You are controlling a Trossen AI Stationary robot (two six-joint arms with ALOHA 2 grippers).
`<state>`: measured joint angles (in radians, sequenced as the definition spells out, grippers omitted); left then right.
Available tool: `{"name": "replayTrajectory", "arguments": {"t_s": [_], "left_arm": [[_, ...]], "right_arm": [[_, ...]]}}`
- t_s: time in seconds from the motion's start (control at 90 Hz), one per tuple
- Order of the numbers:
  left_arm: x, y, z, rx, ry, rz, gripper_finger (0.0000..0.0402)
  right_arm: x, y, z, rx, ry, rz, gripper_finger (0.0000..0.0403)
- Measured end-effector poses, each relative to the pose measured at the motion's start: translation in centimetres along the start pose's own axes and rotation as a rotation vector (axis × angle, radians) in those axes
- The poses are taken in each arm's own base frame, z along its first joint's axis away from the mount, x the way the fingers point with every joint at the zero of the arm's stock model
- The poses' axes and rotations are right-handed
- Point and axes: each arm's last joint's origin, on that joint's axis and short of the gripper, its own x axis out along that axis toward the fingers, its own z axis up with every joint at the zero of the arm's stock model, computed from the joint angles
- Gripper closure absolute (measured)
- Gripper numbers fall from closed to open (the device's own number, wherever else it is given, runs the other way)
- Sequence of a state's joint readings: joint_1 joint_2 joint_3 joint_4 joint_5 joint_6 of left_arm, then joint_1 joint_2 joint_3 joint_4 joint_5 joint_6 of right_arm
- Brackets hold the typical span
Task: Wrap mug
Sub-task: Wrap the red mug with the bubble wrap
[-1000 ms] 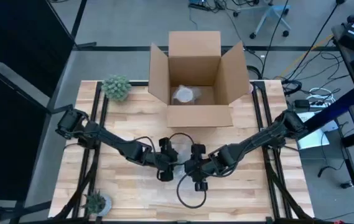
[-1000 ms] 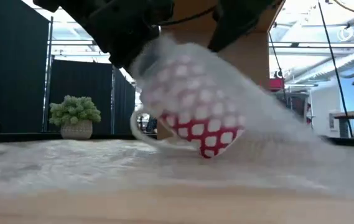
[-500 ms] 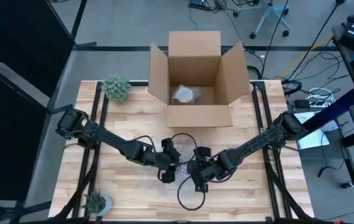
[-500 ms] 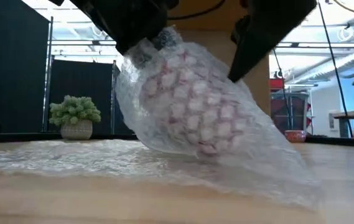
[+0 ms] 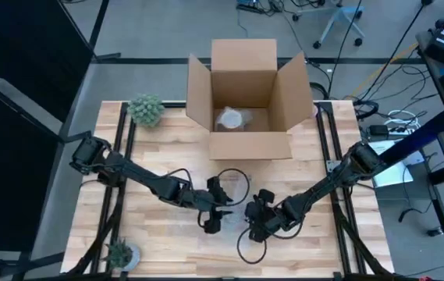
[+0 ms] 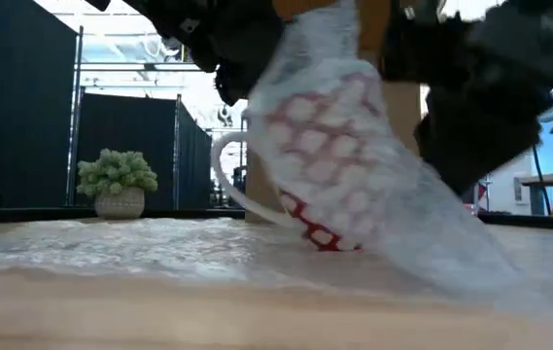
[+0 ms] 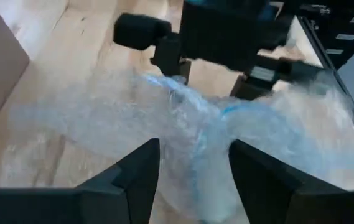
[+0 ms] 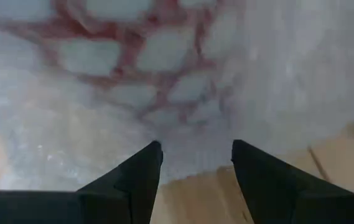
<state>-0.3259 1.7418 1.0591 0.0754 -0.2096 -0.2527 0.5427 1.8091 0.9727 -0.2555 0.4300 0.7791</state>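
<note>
A red-and-white mug (image 6: 320, 156) with a white handle (image 6: 229, 185) stands tipped on a sheet of bubble wrap (image 6: 111, 243) spread on the table. A flap of the wrap (image 7: 183, 118) lies over the mug and runs down its right side. My left gripper (image 5: 215, 212) is shut on the mug's upper end, seen in the left wrist view (image 7: 192, 180). My right gripper (image 5: 254, 226) stands open just right of the bundle (image 8: 195, 155), facing the wrapped mug wall (image 8: 145, 56). My left gripper has the wrapped mug's upper end (image 7: 195, 186) between its two fingers, coming from above and the table's left at a slant. Bubble wrap hides the exact part. The mug hangs tilted below the fingers, its bottom edge (image 6: 329, 238) on the wrap. Whether my right gripper touches the wrap, I cannot tell.
An open cardboard box (image 5: 241, 94) stands at the table's far edge with a wrapped bundle (image 5: 232, 119) inside. A potted plant (image 5: 145, 109) is at the far left, another (image 5: 120, 251) at the near left corner. Cable loops hang beside both wrists.
The wrap has been drawn over the mug, covering it wholly for a moment. The mug has since tipped more upright, so its handle shows again at the left. My right gripper has drawn back from the mug toward the table's near right.
</note>
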Motion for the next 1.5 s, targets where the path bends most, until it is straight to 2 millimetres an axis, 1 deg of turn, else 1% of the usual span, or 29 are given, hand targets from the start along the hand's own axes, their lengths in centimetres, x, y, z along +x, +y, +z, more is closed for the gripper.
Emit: {"name": "replayTrajectory", "arguments": {"t_s": [0.133, 0.233, 0.3, 0.444, 0.533, 0.589, 0.633, 0.7, 0.744, 0.8, 0.944, 1.122, 1.189, 1.344, 1.5], "left_arm": [[0.3, 0.6, -0.1, -0.008, 0.01, 0.016, 0.0222], [0.4, 1.1, 0.1, -0.016, 0.007, 0.029, 0.0222], [0.4, 1.3, 0.1, -0.019, 0.009, 0.034, 0.0222], [0.4, 1.4, 0.1, -0.02, 0.009, 0.035, 0.0222], [0.4, 1.4, 0.1, -0.019, 0.01, 0.036, 0.0222], [0.4, 1.4, 0.1, -0.018, 0.011, 0.036, 0.0222], [0.4, 1.4, 0.1, -0.018, 0.011, 0.036, 0.0222], [0.4, 1.4, 0.1, -0.017, 0.011, 0.036, 0.0222], [0.4, 1.4, 0.1, -0.017, 0.011, 0.036, 0.0222], [0.4, 1.4, 0.1, -0.017, 0.012, 0.035, 0.0222], [0.4, 1.4, 0.1, -0.017, 0.015, 0.035, 0.0222], [-0.3, 1.2, 0.5, -0.016, 0.003, 0.03, 0.0222], [-0.9, 1.1, 0.6, -0.01, 0.016, 0.029, 0.0222], [-3.2, 0.5, 0.9, -0.013, 0.056, 0.018, 0.0222], [-5.9, 0.0, 0.3, -0.031, 0.18, 0.037, 0.0222]], "right_arm": [[0.1, -0.4, -0.4, 0.008, 0.01, -0.033, 0.0218], [-0.9, -0.6, 0.0, -0.013, 0.053, -0.04, 0.0218], [-2.4, -0.5, 1.0, -0.029, 0.079, -0.041, 0.0218], [-6.5, 0.0, 3.6, -0.103, 0.137, 0.009, 0.0218], [-9.0, 0.8, 5.8, -0.14, 0.059, 0.084, 0.0218], [-9.8, 1.6, 6.8, -0.178, -0.012, 0.124, 0.0218], [-10.2, 2.0, 7.5, -0.22, -0.061, 0.137, 0.0218], [-9.9, 2.4, 7.8, -0.265, -0.101, 0.128, 0.0218], [-9.3, 2.4, 7.7, -0.277, -0.093, 0.113, 0.0218], [-8.3, 2.2, 7.5, -0.279, -0.057, 0.089, 0.0218], [-4.8, 1.7, 6.3, -0.287, 0.052, 0.046, 0.0218], [-2.2, 1.3, 6.3, -0.279, 0.121, 0.049, 0.0218], [-1.6, 1.0, 6.3, -0.281, 0.136, 0.044, 0.0218], [-1.1, 0.4, 7.1, -0.269, 0.113, 0.045, 0.0218], [-0.9, 0.1, 7.4, -0.257, 0.109, 0.041, 0.0218]]}}
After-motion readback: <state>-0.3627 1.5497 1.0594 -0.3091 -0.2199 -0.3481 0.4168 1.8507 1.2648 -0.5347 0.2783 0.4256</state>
